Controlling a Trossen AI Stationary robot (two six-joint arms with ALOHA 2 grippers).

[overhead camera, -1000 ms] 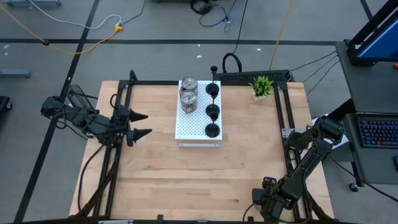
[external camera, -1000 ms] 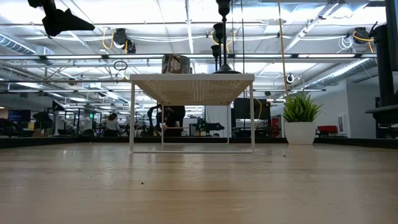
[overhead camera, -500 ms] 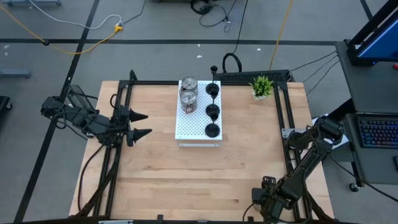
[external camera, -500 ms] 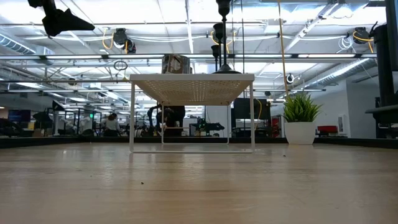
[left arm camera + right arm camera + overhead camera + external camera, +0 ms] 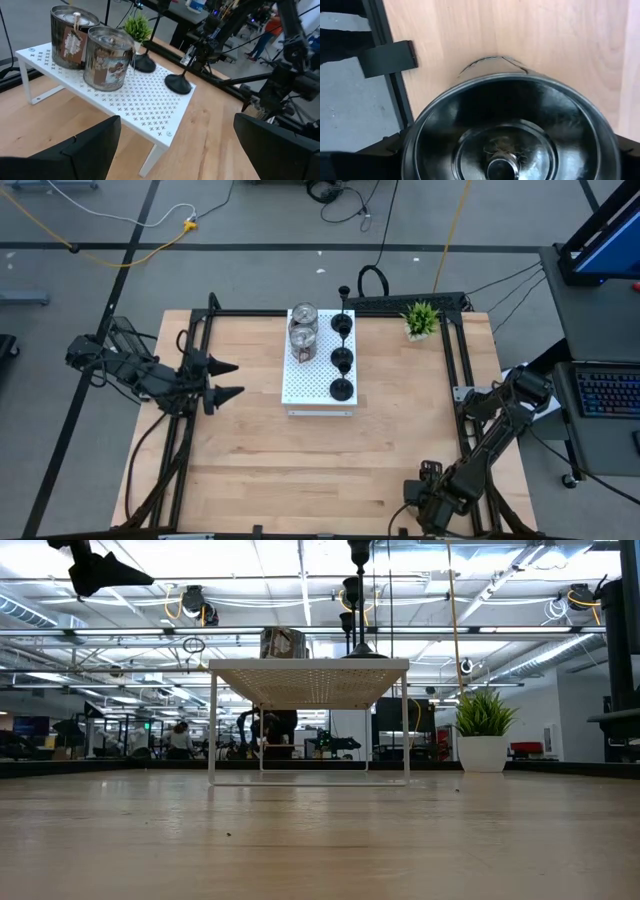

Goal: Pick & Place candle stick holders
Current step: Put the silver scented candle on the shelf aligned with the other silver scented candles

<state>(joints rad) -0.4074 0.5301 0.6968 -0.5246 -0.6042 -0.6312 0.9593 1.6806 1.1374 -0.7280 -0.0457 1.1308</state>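
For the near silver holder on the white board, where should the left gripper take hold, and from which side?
Probably around its round side wall, mid-height, coming in level from the left. The near silver holder stands upright on the white board with a second silver one close behind it, so its open flanks suit the open left gripper best.

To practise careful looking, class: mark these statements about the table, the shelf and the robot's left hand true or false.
1. The small green potted plant stands on the white perforated metal shelf. False: it stands on the wooden table, beside the shelf.
2. The left hand is open, left of the shelf. True.
3. The shiny silver round holders are on the shelf. True.
4. The matte black goblet-shaped holders lie tipped on the table. False: they stand upright in a row on the shelf.
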